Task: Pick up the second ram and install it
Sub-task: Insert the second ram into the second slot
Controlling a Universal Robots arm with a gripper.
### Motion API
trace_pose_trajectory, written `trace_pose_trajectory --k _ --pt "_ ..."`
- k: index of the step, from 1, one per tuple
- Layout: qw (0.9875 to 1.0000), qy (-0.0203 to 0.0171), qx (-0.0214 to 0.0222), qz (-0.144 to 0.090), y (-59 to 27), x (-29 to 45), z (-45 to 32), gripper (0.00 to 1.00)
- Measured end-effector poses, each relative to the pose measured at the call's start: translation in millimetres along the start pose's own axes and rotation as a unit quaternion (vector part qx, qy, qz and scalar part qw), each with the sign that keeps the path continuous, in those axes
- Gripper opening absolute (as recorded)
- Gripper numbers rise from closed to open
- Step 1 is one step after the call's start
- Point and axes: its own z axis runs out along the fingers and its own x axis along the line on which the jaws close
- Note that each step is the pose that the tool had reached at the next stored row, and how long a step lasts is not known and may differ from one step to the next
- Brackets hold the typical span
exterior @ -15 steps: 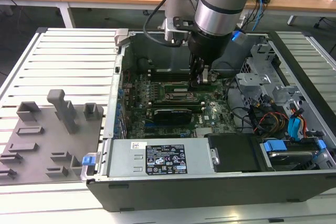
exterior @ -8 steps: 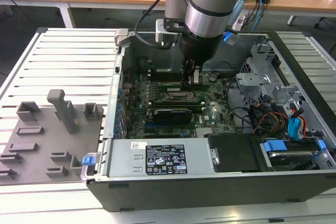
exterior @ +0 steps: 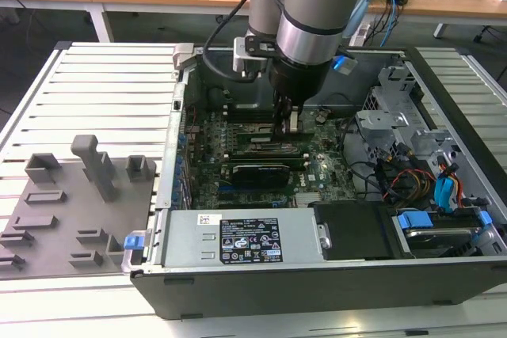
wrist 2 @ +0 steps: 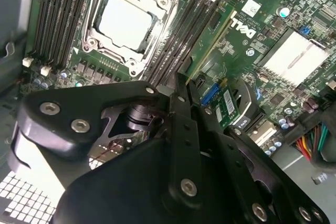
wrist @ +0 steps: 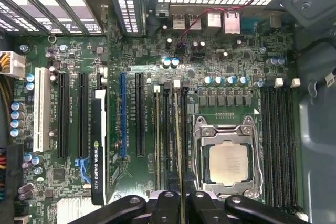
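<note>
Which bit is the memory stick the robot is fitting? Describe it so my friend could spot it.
Inside the open computer case, find the square metal processor on the green board. Beside it run long black slots; the second ram is the thin green stick on edge among them, its end between the fingers.

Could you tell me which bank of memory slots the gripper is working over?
The bank between the processor and the graphics card: the gripper holds the second ram there; the other bank lies beyond the processor.
</note>
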Motion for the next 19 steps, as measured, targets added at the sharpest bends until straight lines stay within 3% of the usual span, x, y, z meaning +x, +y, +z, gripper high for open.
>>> trace_pose_trajectory --k 10,19 --pt "1.0 0.0 0.0 0.0 0.1 1.1 15.9 0.14" --pt "1.0 0.0 0.0 0.0 -0.1 1.5 22.0 0.14"
